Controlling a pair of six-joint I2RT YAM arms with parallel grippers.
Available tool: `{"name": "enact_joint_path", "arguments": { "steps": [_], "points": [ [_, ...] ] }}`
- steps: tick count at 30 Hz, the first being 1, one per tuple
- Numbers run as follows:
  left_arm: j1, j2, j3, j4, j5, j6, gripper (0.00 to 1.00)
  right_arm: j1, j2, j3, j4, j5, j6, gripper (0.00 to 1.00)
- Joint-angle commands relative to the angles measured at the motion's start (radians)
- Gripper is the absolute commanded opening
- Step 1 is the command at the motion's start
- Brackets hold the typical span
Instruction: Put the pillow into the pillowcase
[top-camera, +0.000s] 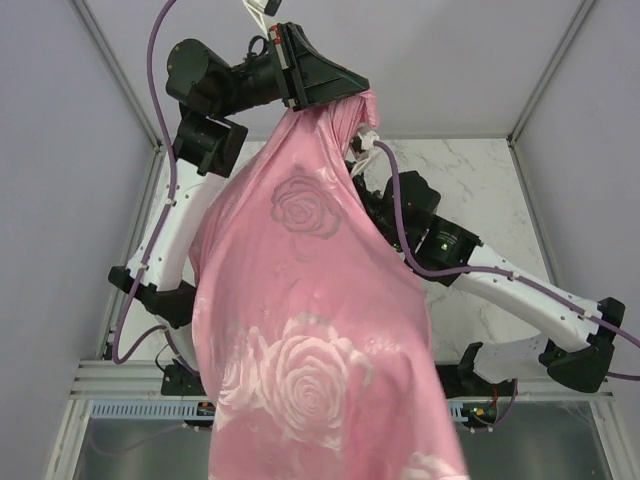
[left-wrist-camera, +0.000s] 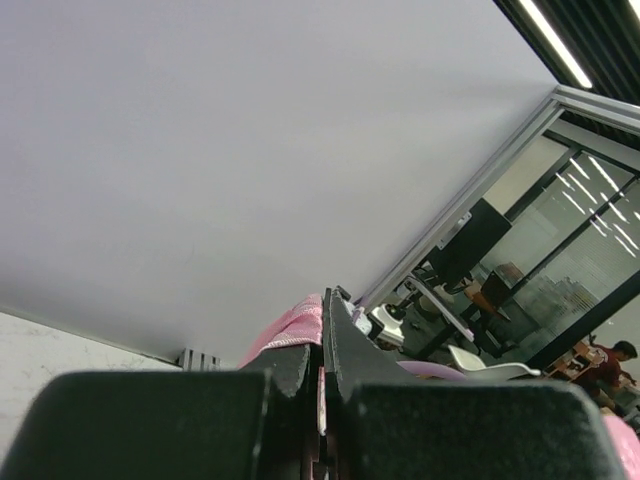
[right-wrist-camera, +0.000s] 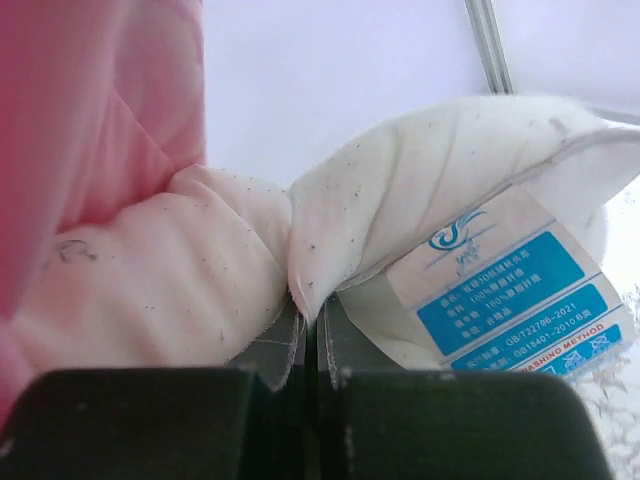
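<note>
The pink satin pillowcase (top-camera: 310, 330) with pale rose patterns hangs in a long bulging drape from the top centre down to the near edge. My left gripper (top-camera: 335, 95) is raised high and shut on its top edge. In the left wrist view a strip of pink pillowcase (left-wrist-camera: 295, 328) sits pinched in my left gripper (left-wrist-camera: 322, 345). My right gripper (right-wrist-camera: 312, 318) is shut on a fold of the white pillow (right-wrist-camera: 420, 190), beside its white-and-blue tag (right-wrist-camera: 510, 295), and the pink pillowcase (right-wrist-camera: 100, 120) lies against the pillow's left. In the top view the drape hides the pillow and the right gripper.
The right arm (top-camera: 500, 270) reaches from the lower right up under the drape. The white marble table (top-camera: 490, 190) lies behind it, bounded by grey walls and metal frame posts (top-camera: 545, 70). A metal rail (top-camera: 120, 380) runs along the near edge.
</note>
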Motion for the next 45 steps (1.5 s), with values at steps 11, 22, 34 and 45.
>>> {"name": "enact_joint_path", "arguments": {
  "steps": [11, 22, 34, 45],
  "points": [
    [0.070, 0.059, -0.039, 0.177, -0.174, -0.066, 0.02, -0.322, -0.096, 0.153, -0.375, 0.044, -0.095, 0.00],
    [0.070, 0.030, -0.057, 0.172, -0.059, 0.001, 0.02, -0.465, 0.051, 0.594, -0.416, -0.293, -0.187, 0.00],
    [0.073, -0.582, -1.032, -0.166, -0.291, 0.536, 0.05, -0.082, 0.022, -0.068, -0.253, -0.261, -0.287, 0.00],
    [0.070, -0.910, -1.515, -0.314, -0.500, 0.650, 0.04, 0.117, -0.074, -0.446, -0.091, -0.344, -0.167, 0.57]
  ]
}}
